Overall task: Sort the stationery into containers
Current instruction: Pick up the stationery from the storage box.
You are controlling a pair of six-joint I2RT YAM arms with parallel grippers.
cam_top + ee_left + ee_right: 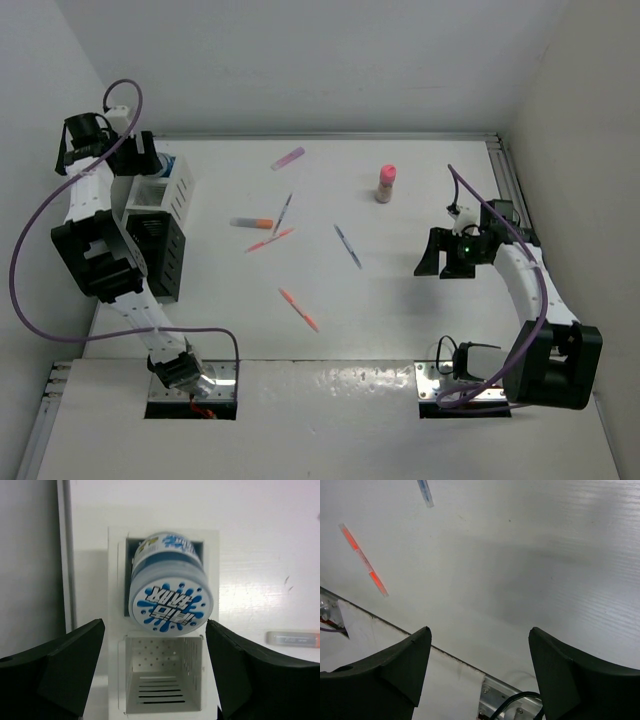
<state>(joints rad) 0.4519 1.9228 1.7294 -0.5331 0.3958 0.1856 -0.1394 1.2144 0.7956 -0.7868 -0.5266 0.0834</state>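
At the far left of the white worktop, the left tool stands open above the white slatted plastic organiser box, with its jaws apart and touching nothing. In the far compartment of this box lies the round jar with a blue and white printed cap, tilted and standing out over the rim. Just near of it stands the black slatted organiser box. In the middle lie a short grey and orange marker, a pink-purple pen, two thin orange pens and two thin blue pens. The beige bottle with a pink cap stands upright, further to the right. The right tool is open over bare worktop and holds nothing.
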